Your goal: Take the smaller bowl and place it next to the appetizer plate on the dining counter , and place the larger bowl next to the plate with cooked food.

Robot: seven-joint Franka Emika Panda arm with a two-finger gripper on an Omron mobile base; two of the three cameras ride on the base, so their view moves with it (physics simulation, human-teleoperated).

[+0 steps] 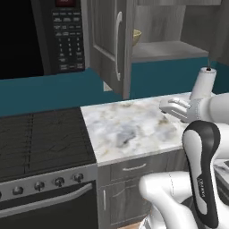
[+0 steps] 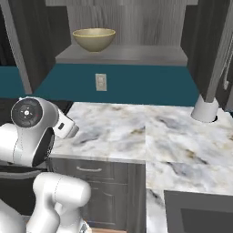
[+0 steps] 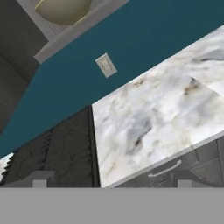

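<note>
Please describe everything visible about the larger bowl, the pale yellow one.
The larger bowl is wide, round and pale yellow-beige, smooth and slightly glossy, with a darker hollow inside. It stands upright on the grey shelf of the open wall cabinet, above the teal wall and the marbled worktop. Nothing touches it except the shelf.

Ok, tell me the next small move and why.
Probably lift the gripper up toward the open cabinet shelf: the larger bowl sits there, above the marbled worktop, and the fingers hold nothing.
</note>
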